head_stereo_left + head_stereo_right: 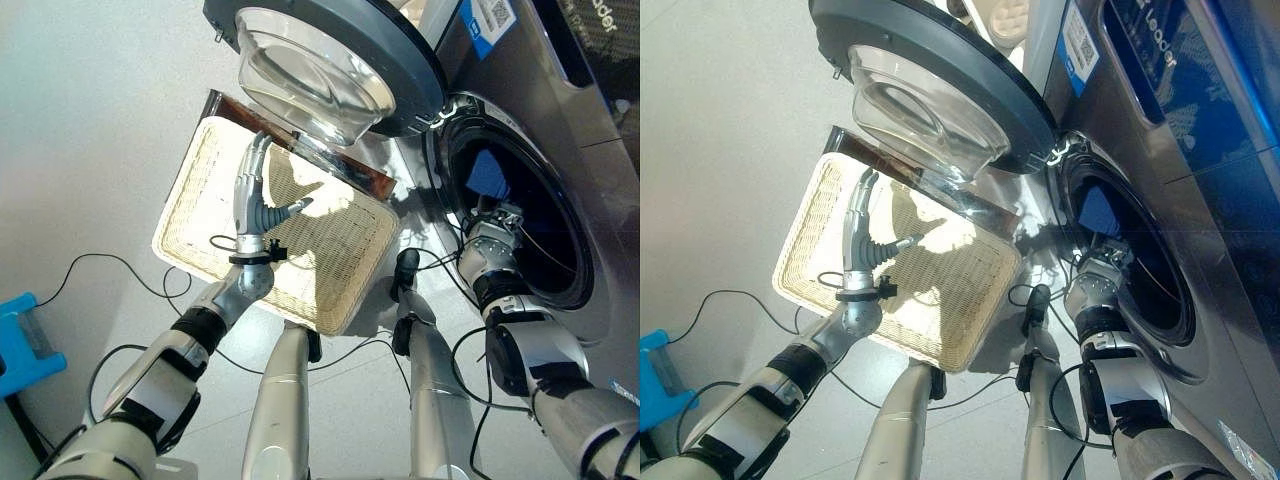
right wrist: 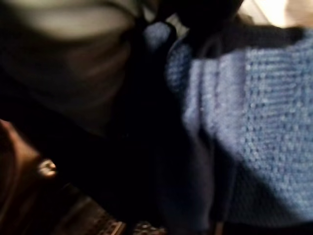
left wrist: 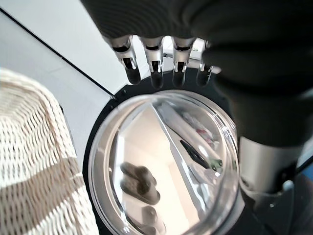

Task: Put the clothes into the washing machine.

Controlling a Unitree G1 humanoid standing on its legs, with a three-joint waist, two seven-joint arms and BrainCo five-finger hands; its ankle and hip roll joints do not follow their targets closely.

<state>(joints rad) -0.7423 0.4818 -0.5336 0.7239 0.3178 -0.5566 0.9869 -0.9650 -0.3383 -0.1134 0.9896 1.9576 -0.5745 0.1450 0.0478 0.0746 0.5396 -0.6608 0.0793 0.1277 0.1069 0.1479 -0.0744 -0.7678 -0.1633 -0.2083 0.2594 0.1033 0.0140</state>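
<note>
Deep inside the dark round drum opening (image 1: 520, 215) of the silver-grey front-loading washing machine (image 1: 1200, 180): right hand (image 1: 497, 222) reaching in at the wrist, with blue knitted cloth (image 2: 254, 127) pressed close before its wrist camera and a patch of the same blue (image 1: 487, 172) visible within the drum. Cannot tell whether those fingers are curled on the cloth or loosened; hidden in the dark. Clothes judged to be in the machine already, or nearly so.

Risks from here, as judgement only: cloth snagging on the fingers and trailing back out over the door seal on withdrawal; a fold left draped across the rim, later caught by the door; wrist or forearm knocking the drum edge if pulled out at an angle.

Over the pale woven wicker rectangular basket (image 1: 200, 190): left hand (image 1: 252, 195) with fingers straight and relaxed, holding nothing, pointing toward the round grey door with its clear glass bowl (image 1: 310, 70), swung wide open above the basket. Possible bump against that glass if raised carelessly. Basket looks empty.

Underfoot, smooth pale grey floor (image 1: 90, 120), sunlit in patches. Off at the left edge, small blue plastic stool (image 1: 22, 340).
</note>
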